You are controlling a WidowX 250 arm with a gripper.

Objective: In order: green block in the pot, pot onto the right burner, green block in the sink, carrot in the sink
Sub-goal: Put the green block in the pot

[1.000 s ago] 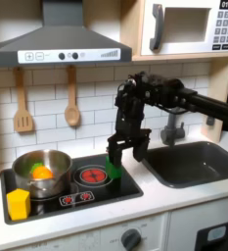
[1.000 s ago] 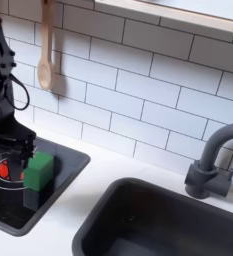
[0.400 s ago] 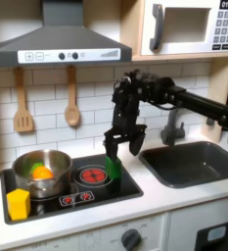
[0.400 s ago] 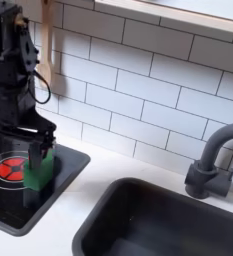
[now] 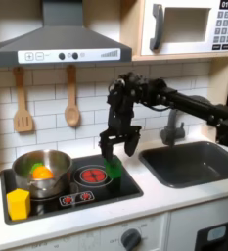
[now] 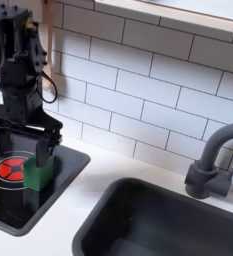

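Observation:
The green block (image 5: 114, 171) (image 6: 35, 174) rests on the black stove's right edge, beside the red right burner (image 5: 92, 175). My gripper (image 5: 115, 152) (image 6: 30, 150) hangs open just above the block, one finger to each side and nothing held. The steel pot (image 5: 25, 175) sits on the left burner with the orange carrot (image 5: 41, 172) inside. In both exterior views the dark grey sink (image 5: 195, 164) (image 6: 153, 222) lies to the right of the stove in the white countertop.
A yellow block (image 5: 19, 203) lies on the stove's front left corner. The dark faucet (image 5: 172, 127) (image 6: 214, 160) stands behind the sink. Two wooden utensils (image 5: 71, 98) hang on the tiled wall under the range hood.
The open gripper has shifted left in the first exterior view and right in the second exterior view, ending above the green block. Block, pot and carrot have not moved.

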